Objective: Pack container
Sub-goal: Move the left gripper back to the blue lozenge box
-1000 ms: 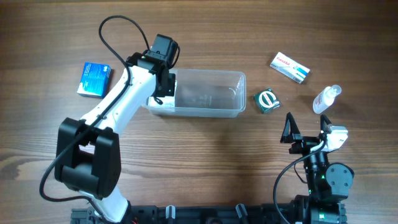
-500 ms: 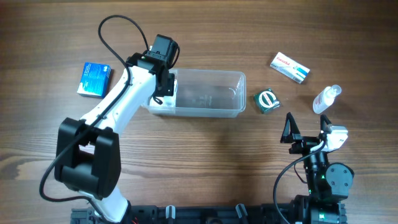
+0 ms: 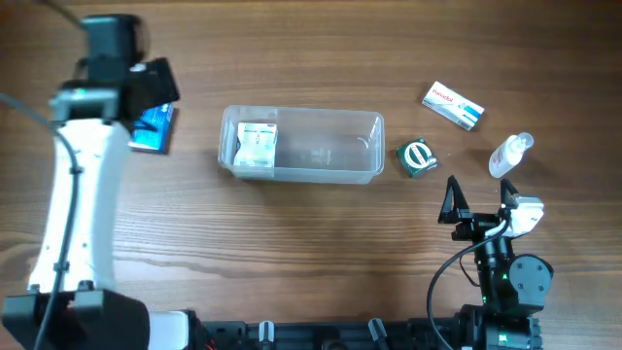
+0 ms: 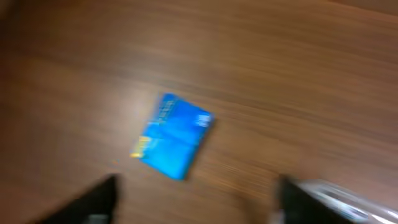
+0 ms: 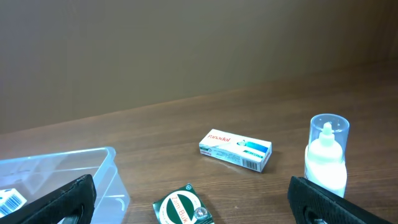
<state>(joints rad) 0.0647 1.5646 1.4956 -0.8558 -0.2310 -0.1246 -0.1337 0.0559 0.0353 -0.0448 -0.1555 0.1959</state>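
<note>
The clear container (image 3: 330, 146) lies at the table's middle, with a white box (image 3: 258, 147) resting in its left end. My left gripper (image 3: 155, 89) hovers over a blue box (image 3: 148, 126) left of the container. In the blurred left wrist view the left gripper (image 4: 196, 205) is open and empty, its dark fingers (image 4: 93, 202) wide apart, the blue box (image 4: 173, 135) ahead of them on the wood. My right gripper (image 3: 479, 206) stands open and empty near the front right. In the right wrist view the right gripper (image 5: 198, 205) faces a green tin (image 5: 180, 210) and the container's corner (image 5: 62, 171).
Right of the container sit the green tin (image 3: 416, 157), a white box with red lettering (image 3: 454, 105) and a small white bottle with a clear cap (image 3: 510, 154). The right wrist view shows that lettered box (image 5: 235, 149) and the bottle (image 5: 326, 155) close to the right finger.
My left gripper has opened, left the white box in the container's left end, and swung left to above the blue box. The right arm has not moved.
</note>
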